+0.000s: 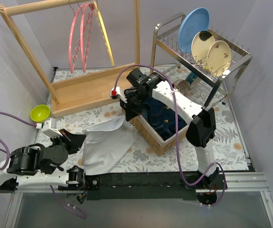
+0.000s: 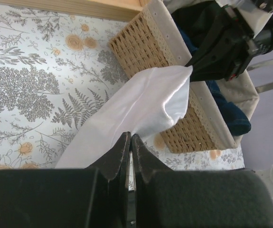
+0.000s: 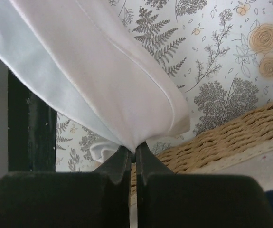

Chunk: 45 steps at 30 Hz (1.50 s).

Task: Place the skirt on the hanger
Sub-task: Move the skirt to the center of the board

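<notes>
The white fabric skirt (image 1: 105, 142) hangs above the floral table cover (image 1: 221, 137), stretched from the near left towards the left corner of the woven wicker basket (image 1: 148, 135). The left gripper (image 2: 130, 137) pinches its near end. The right gripper (image 3: 135, 147) pinches the far end beside the basket's rim. Inside the basket lies a dark blue denim garment (image 1: 162, 118). At far right, the metal dish rack (image 1: 212, 71) holds a blue plate (image 1: 193, 26) and two cream plates (image 1: 218, 56). Pink plastic hangers (image 1: 70, 45) hang from the wooden rail (image 1: 41, 6) at far left.
</notes>
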Tool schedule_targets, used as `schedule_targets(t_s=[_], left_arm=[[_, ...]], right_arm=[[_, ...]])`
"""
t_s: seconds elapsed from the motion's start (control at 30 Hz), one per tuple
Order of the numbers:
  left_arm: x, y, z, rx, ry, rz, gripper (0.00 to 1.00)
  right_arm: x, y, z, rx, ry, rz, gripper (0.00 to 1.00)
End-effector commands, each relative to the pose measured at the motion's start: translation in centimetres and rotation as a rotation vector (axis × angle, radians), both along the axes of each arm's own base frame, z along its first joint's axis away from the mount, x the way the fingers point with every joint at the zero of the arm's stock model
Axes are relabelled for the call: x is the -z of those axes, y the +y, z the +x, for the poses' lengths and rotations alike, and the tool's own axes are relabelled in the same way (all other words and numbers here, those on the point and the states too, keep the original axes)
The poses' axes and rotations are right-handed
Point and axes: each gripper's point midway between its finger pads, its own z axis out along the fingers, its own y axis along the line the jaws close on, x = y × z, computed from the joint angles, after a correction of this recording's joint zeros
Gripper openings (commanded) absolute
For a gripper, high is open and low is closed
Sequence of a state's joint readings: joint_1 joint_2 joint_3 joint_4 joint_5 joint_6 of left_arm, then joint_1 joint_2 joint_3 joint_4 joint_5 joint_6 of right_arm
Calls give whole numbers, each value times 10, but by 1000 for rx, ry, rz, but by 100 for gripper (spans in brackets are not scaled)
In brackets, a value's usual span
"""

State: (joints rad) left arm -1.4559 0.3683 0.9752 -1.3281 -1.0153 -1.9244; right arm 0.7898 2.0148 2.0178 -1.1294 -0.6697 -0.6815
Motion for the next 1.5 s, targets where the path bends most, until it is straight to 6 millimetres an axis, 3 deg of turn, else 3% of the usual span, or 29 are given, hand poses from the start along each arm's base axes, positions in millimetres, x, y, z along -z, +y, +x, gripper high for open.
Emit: schedule_targets(t_s=[0.0,0.13,0.37,0.6,0.67,0.7,0.73,0.8,0.87,0.97,1.07,1.1,1.17,1.2,1.27,1.3,1.33,1.47], left_arm=[[1,6,13,-113,-48,44,0],[3,-11,16,-120,-54,168,0],[2,-4,18,-148,-56,121,0],[3,-1,26,-233,-72,143,0],[3,7,30,-289,-69,149,19],[4,11,32,-310,-67,157,28],[4,13,34,-331,-64,164,45],[5,16,37,-368,-61,197,54],[2,16,39,-375,-69,217,62],[-7,14,42,-377,-87,251,63],[-21,18,41,-369,-102,231,64],[-24,21,39,-362,-102,216,64],[-32,20,38,-324,-115,218,64],[-32,17,37,-297,-111,210,67],[-41,7,40,-231,-175,216,67],[-43,3,41,-206,-194,227,68],[-47,-2,43,-208,-212,226,69],[-68,-11,52,-225,-241,331,72]], right_arm=[[-11,16,20,32,-76,31,1],[-6,26,38,80,-121,35,1],[-2,29,59,182,-175,16,1],[2,31,75,275,-211,3,12],[5,35,81,327,-202,2,16],[6,34,87,371,-218,-10,28],[3,39,93,397,-231,9,30],[4,40,97,448,-225,15,42],[0,48,101,468,-237,45,43],[-1,57,103,476,-247,66,44],[-10,65,82,354,-203,109,44],[-15,64,50,138,-162,149,42],[-15,54,15,-75,-133,184,41],[-9,41,-23,-285,-114,208,44],[14,28,-52,-425,-127,175,45],[18,33,-60,-467,-215,169,47],[54,20,-76,-500,-189,102,47],[88,27,-94,-580,-320,61,51]])
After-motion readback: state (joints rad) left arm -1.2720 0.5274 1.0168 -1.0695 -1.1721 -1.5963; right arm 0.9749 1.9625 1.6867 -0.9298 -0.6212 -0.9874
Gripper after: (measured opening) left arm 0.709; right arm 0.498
